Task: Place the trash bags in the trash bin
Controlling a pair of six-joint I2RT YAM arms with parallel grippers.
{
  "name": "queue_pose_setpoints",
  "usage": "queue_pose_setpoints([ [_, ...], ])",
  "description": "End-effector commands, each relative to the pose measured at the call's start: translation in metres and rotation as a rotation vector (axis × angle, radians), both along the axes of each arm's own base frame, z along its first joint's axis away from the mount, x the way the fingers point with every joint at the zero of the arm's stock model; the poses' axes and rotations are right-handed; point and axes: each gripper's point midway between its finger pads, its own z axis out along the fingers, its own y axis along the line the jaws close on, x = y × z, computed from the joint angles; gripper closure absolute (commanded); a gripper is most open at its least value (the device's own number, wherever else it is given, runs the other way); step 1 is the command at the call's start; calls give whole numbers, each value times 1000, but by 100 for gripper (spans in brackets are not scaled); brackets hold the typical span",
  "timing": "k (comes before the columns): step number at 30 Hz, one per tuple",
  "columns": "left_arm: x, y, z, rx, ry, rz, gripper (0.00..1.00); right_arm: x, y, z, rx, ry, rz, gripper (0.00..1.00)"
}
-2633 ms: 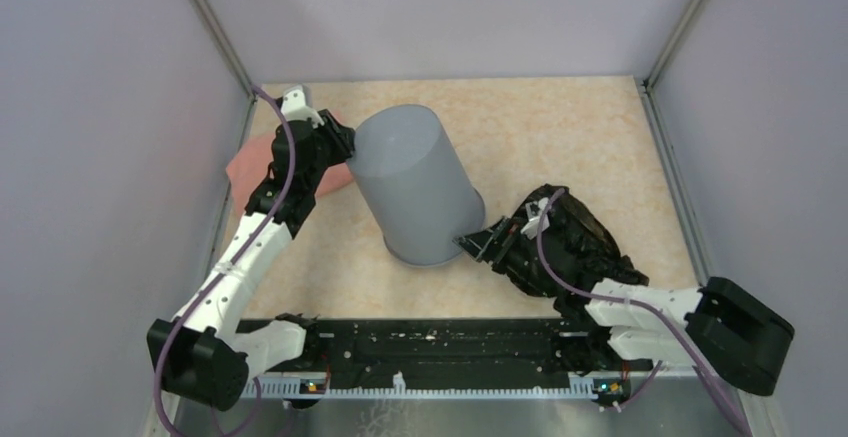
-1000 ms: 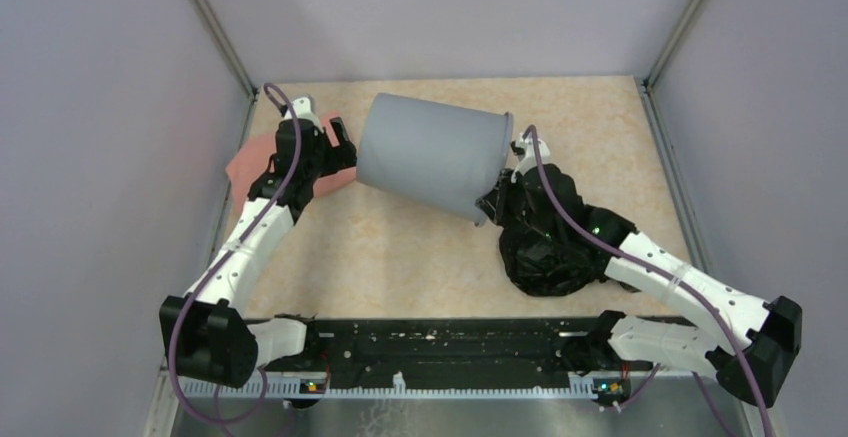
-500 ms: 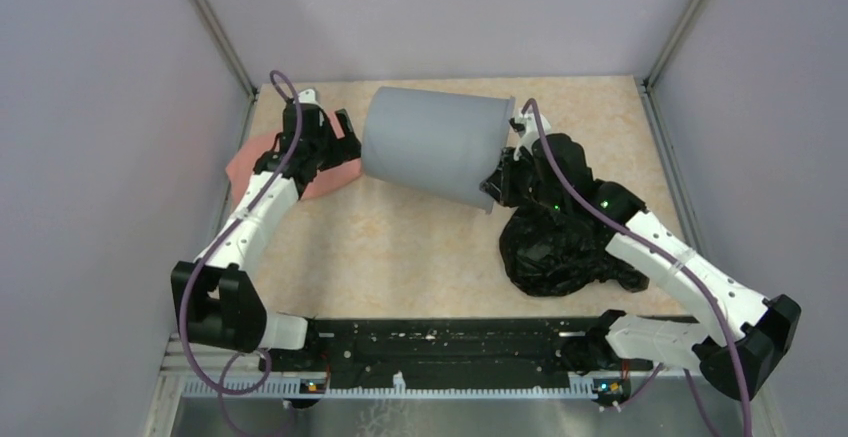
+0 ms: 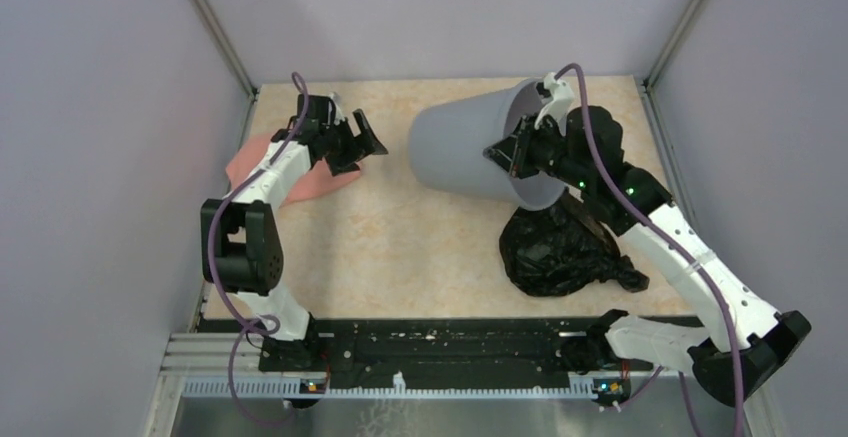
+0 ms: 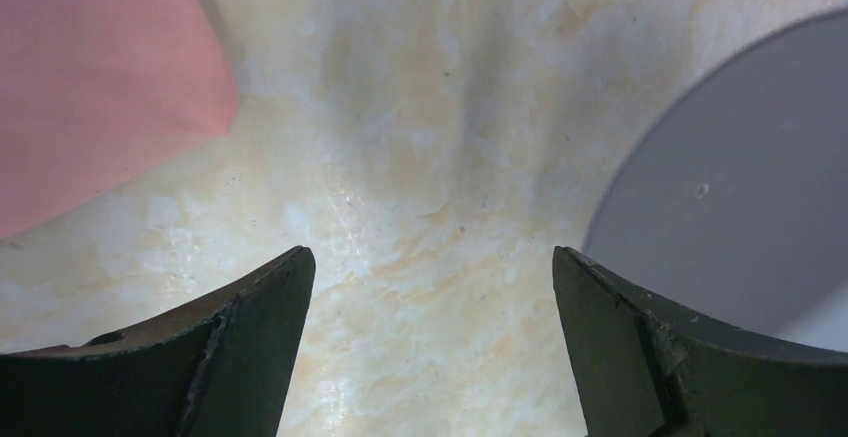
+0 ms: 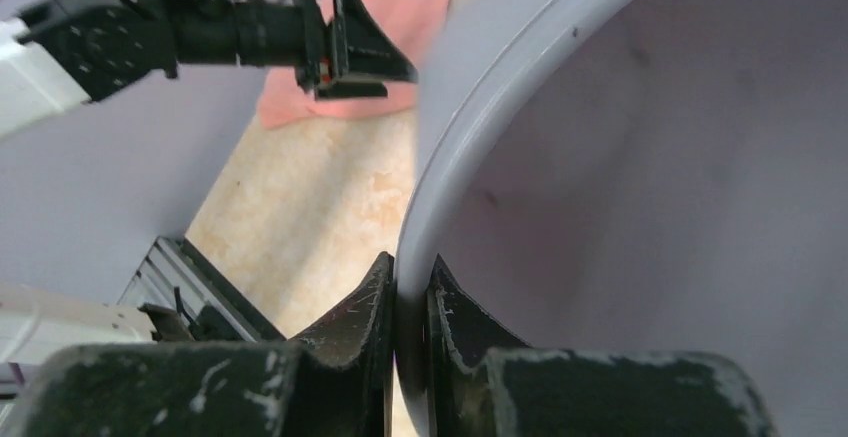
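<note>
The grey trash bin (image 4: 465, 152) hangs tilted above the table, its base to the left and its mouth to the right and toward me. My right gripper (image 4: 506, 153) is shut on the bin's rim, one finger inside and one outside; the right wrist view shows that pinch (image 6: 410, 262) and the bin's bare inside (image 6: 650, 157). A crumpled black trash bag (image 4: 560, 255) lies on the table below the bin's mouth and right arm. My left gripper (image 4: 362, 145) stands open, a short gap left of the bin's base (image 5: 730, 227), with nothing between its fingers (image 5: 250, 342).
A salmon-pink cloth (image 4: 268, 172) lies at the back left under the left arm, also in the left wrist view (image 5: 90, 87). Grey walls close in the table on three sides. The black rail (image 4: 450, 342) with the arm bases runs along the near edge.
The right arm has lifted the bin by its rim and swung it right, mouth turning toward me. The bin's base has drawn away from the open left gripper.
</note>
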Motion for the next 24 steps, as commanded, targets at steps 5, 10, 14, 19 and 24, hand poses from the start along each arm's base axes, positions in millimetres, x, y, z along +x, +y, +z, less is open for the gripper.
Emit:
queue_pose_setpoints([
  [5, 8, -13, 19, -135, 18, -41, 5, 34, -25, 63, 8, -88, -124, 100],
  [10, -9, -23, 33, -133, -11, -97, 5, 64, -14, 62, -76, -37, -131, 100],
  [14, -34, -36, 36, -98, -12, -139, 5, 100, -7, 40, -202, 21, -179, 100],
  [19, -75, -50, 41, -47, -14, -202, 5, 131, 7, 25, -358, 45, -248, 100],
  [24, -117, -61, 46, -26, -42, -277, 4, 147, 39, 31, -420, 17, -268, 100],
])
